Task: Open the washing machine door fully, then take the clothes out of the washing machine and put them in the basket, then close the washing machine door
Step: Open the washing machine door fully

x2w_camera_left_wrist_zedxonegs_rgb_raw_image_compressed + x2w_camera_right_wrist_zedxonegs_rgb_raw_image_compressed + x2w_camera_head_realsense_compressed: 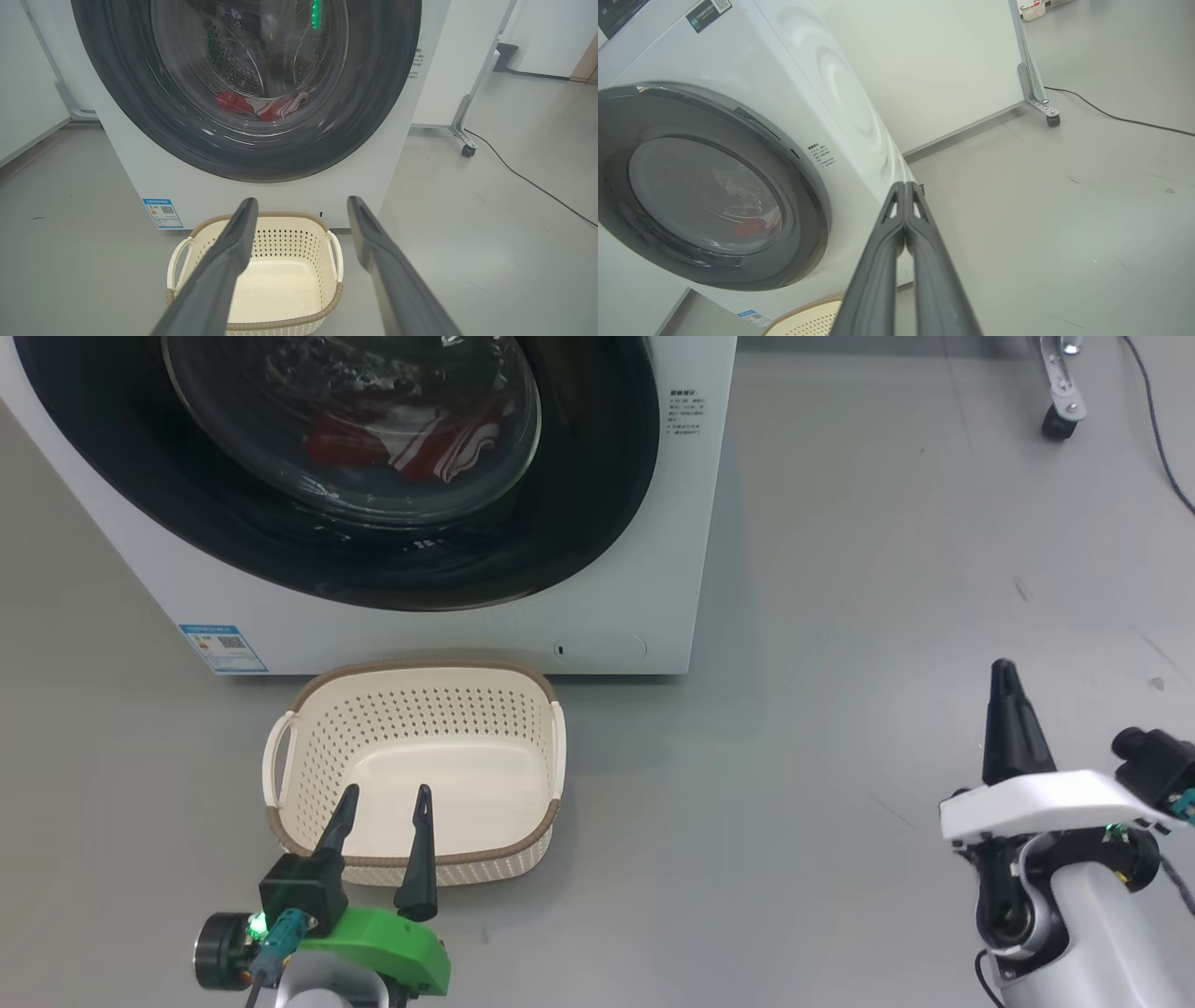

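Judging by the layout, nothing is done yet: the washing machine door (597, 476) is shut at twelve o'clock, the clothes (439, 443) behind its glass; the basket (420, 670) sits empty at seven o'clock; the left gripper (386, 791) spread by it; the right gripper (1004, 667) pressed together, empty, at four o'clock.

door (579, 513) shut | clothes (411, 443) red/wht, inside washer (420, 635) behind door | basket (420, 719) cream, upright, just in front of washer
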Tool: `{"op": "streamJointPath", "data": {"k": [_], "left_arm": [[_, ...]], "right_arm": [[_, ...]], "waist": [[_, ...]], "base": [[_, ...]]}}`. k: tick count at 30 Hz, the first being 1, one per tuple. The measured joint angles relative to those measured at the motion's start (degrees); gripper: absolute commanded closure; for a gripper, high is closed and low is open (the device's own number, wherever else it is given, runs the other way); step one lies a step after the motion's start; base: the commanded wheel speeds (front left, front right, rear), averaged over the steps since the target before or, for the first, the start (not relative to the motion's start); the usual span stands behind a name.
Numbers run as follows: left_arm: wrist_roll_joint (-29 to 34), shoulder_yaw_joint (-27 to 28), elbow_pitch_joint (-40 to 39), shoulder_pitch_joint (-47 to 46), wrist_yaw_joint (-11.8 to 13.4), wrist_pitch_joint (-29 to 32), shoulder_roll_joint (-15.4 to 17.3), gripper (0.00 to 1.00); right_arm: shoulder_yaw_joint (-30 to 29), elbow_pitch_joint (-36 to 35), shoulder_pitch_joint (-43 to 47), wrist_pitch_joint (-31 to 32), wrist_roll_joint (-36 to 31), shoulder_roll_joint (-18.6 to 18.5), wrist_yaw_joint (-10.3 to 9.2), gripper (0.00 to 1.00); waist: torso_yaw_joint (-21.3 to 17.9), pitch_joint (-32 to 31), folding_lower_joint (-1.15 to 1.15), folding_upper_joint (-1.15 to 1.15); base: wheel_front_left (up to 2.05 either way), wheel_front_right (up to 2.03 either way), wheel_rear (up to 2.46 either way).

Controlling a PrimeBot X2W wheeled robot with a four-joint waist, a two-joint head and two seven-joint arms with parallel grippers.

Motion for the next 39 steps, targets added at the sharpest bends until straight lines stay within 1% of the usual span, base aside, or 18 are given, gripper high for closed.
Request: {"op": "streamJointPath", "data": {"k": [4, 8, 12, 16, 20, 22, 23, 27, 28, 36, 39], "left_arm": [[0.0, -0.68, -0.63, -1.52, 0.0, 0.0, 0.0, 0.0], [0.0, -1.97, -1.03, -2.96, 0.0, 0.0, -0.01, 0.0], [-0.02, -2.14, -1.78, -3.85, 0.0, 0.0, 0.0, 0.0], [-0.31, -2.76, -3.2, -5.18, 0.0, 0.0, -0.01, 0.0], [-1.23, -3.76, -4.75, -6.75, -0.01, -0.07, -0.01, 0.0], [-1.32, -4.26, -5.16, -7.17, -0.01, -0.07, -0.02, 0.0], [-1.81, -4.63, -5.55, -7.44, -0.01, -0.07, -0.02, 0.0], [-2.35, -5.39, -6.08, -7.94, -0.01, -0.07, -0.03, 0.0], [-2.78, -5.52, -6.22, -8.09, -0.01, -0.07, -0.03, 0.0], [-4.83, -6.52, -7.88, -10.12, -0.01, -0.07, -0.07, 0.0], [-5.75, -7.44, -8.05, -10.27, -0.01, -0.07, -0.1, 0.0]], "right_arm": [[-3.42, -1.14, -2.92, 1.08, 5.89, 0.48, 1.78, 1.0], [-6.61, -1.43, -6.27, 3.44, 11.8, 0.42, 3.36, 1.0], [-9.47, -1.69, -10.0, 7.14, 19.17, 0.59, 3.85, 1.0], [-11.98, -1.96, -15.36, 10.82, 25.35, 0.91, 3.74, 1.0], [-14.3, -1.98, -20.1, 14.49, 30.63, 0.7, 3.05, 1.0], [-15.12, -1.98, -22.37, 15.85, 32.03, 0.3, 2.13, 1.0], [-15.26, -1.97, -24.67, 17.14, 31.98, -1.27, 1.29, 1.0], [-16.05, -1.82, -29.07, 19.45, 32.43, -3.47, -0.29, 1.0], [-16.17, -1.72, -30.09, 20.0, 32.55, -3.7, -0.45, 1.0], [-17.0, -0.42, -38.17, 23.64, 35.1, -5.48, -3.8, 1.0], [-16.97, 0.48, -40.97, 24.95, 35.59, -6.04, -4.37, 1.0]], "waist": [[0.83, 2.11, 0.0, 0.0], [1.98, 4.31, 0.0, 0.0], [3.41, 6.46, 0.0, 0.0], [4.84, 8.87, 0.0, 0.0], [6.52, 11.17, 0.0, 0.0], [7.51, 12.22, 0.0, 0.0], [8.47, 13.3, 0.0, 0.0], [10.31, 15.49, 0.0, 0.0], [10.74, 16.04, 0.0, 0.0], [14.07, 20.19, 0.0, 0.0], [15.19, 21.61, 0.0, 0.0]], "base": [[0.0, 0.0, 0.0], [0.0, 0.0, 0.0], [0.0, 0.0, 0.0], [0.0, 0.0, 0.0], [0.0, 0.0, 0.0], [0.0, 0.0, 0.0], [0.0, 0.0, 0.0], [0.0, 0.0, 0.0], [0.0, 0.0, 0.0], [0.0, 0.0, 0.0], [0.0, 0.0, 0.0]]}}
